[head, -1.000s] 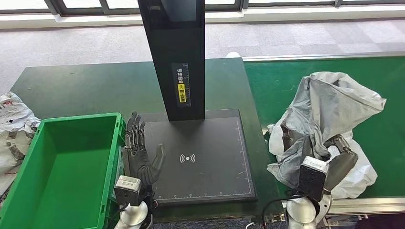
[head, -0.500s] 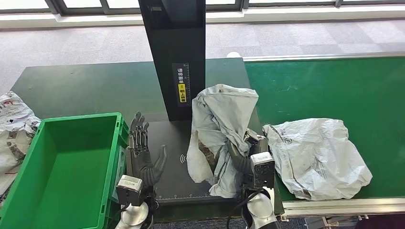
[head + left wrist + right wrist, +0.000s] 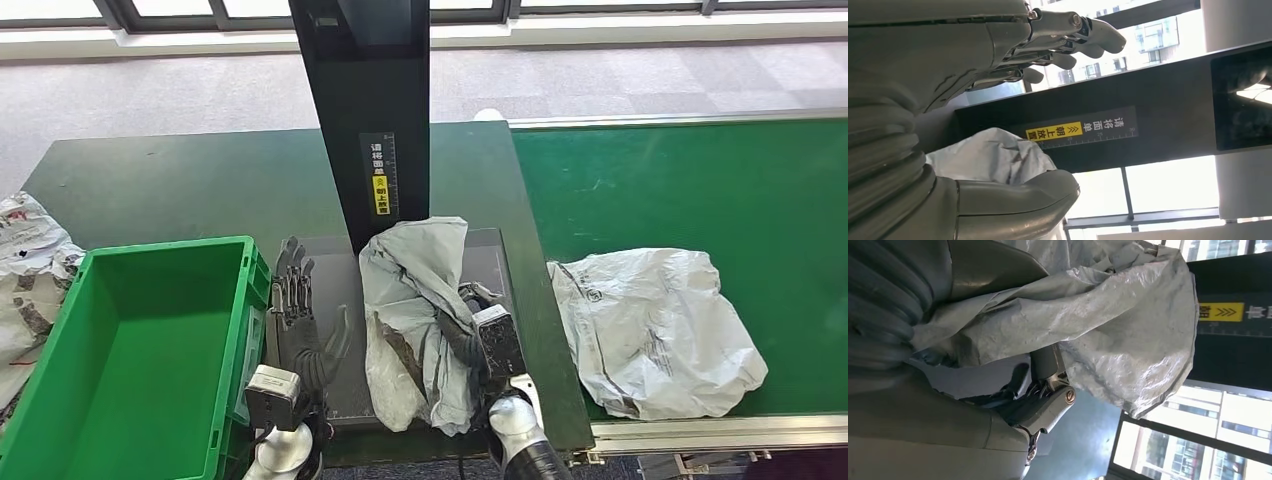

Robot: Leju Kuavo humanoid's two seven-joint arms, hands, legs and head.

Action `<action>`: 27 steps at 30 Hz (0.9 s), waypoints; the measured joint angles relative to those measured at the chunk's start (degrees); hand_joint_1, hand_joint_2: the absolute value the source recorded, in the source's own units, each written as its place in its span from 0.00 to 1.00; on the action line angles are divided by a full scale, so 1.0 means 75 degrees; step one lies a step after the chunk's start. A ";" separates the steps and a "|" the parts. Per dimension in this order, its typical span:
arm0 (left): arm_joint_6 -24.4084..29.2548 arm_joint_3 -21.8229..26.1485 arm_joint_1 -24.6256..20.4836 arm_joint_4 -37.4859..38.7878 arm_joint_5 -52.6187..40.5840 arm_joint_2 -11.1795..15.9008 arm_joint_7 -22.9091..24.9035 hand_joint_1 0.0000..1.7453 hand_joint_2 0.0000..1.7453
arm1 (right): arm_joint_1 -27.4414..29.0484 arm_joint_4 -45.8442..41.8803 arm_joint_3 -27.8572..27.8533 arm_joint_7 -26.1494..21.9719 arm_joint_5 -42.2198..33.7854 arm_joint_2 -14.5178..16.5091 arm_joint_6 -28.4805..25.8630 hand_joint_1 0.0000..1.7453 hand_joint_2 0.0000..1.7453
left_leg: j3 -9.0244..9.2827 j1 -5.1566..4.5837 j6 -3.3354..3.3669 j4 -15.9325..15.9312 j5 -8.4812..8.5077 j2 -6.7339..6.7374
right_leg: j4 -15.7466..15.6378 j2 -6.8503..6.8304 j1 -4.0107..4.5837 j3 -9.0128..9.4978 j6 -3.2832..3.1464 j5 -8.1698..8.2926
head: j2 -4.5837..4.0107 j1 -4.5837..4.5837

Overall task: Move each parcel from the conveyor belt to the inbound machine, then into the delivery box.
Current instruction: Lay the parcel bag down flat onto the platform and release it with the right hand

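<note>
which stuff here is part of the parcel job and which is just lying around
Part of the job:
grey parcel, held by the right robot hand over the inbound machine
white parcel on the conveyor belt
green delivery box
left robot hand, open

Lying about:
crumpled bags left of the box

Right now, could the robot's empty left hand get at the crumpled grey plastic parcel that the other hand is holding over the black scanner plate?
Probably yes: the left hand stands open beside the grey parcel, nothing between them.
</note>
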 joint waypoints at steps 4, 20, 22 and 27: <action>0.0031 -0.0001 -0.0001 0.0006 0.0001 0.0000 0.0000 0.00 1.00 | -0.0151 0.0459 0.0000 0.0104 0.0313 0.0023 -0.0058 0.00 0.00 | 0.0000 0.0000 0.0000 0.0000 -0.0001 0.0001 | -0.0001 0.0002 0.0000 -0.0001 0.0000 0.0000 | 0.0000 0.0000; 0.0173 -0.0108 -0.0033 0.0104 0.0063 0.0000 0.0000 0.00 1.00 | -0.0369 0.1649 -0.0048 0.0685 0.1598 0.0042 -0.1618 0.00 0.00 | 0.0001 0.0000 0.0000 0.0000 -0.0001 0.0002 | -0.0001 0.0001 0.0000 -0.0003 0.0000 0.0000 | 0.0000 0.0000; 0.0200 -0.0136 -0.0040 0.0120 0.0084 0.0000 0.0000 0.00 1.00 | -0.0352 0.1661 -0.0092 0.0702 0.1796 0.0042 -0.2039 0.00 0.00 | 0.0001 -0.0001 0.0000 0.0000 -0.0001 0.0002 | -0.0002 0.0002 -0.0001 -0.0003 0.0000 0.0000 | 0.0000 0.0000; 0.0256 -0.0167 -0.0048 0.0138 0.0092 0.0000 0.0000 0.00 1.00 | -0.0271 0.1624 -0.0296 0.0626 0.2111 0.0045 -0.2823 0.00 0.00 | 0.0000 -0.0001 0.0000 0.0000 -0.0001 0.0005 | -0.0002 0.0003 -0.0001 -0.0003 0.0000 0.0000 | 0.0000 0.0000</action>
